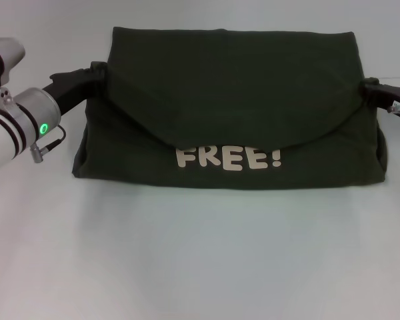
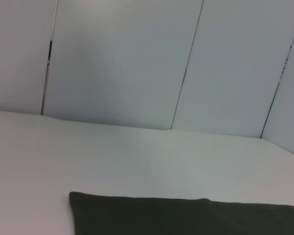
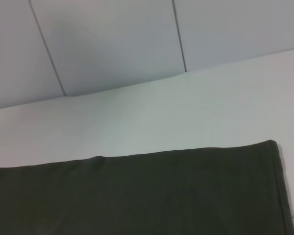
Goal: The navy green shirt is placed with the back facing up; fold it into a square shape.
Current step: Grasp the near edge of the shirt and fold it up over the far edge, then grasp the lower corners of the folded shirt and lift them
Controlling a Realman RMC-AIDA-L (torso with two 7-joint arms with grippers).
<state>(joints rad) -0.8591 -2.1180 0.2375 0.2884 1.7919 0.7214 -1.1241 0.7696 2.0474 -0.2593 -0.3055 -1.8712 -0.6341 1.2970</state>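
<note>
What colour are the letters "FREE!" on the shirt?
Cream, against the dark olive-green shirt; the letters show only in the head view.

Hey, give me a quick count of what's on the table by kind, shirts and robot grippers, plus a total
Shirts: 1, the navy green shirt, partly folded, its "FREE!" lettering showing below the flap.
Grippers: 2, the left gripper pinching the shirt's left edge, the right gripper pinching its right edge.
Total: 3
</note>
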